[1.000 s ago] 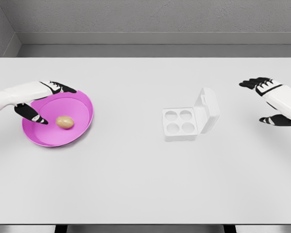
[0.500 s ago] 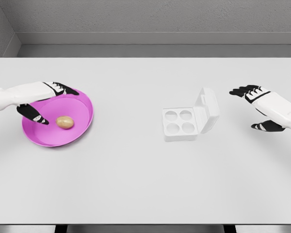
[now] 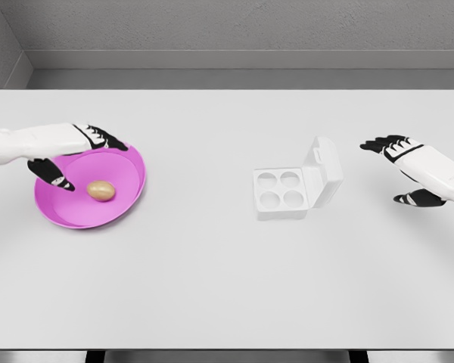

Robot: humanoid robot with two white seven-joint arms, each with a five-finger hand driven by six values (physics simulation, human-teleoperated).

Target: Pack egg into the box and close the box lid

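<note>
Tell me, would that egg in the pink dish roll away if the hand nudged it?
Probably a little: the egg is smooth and rounded and lies on its side. The pink dish has a raised rim, which would likely stop it. The left hand, open just beside it, would probably need a gentle grip, since its surface may be slippery.

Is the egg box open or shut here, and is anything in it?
Open and empty: the box shows four bare cups, its lid tilted up at the right. The egg lies on the pink plate.

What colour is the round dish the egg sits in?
Bright magenta-pink; the shallow round plate shows clearly in the head view, holding the tan egg.
</note>
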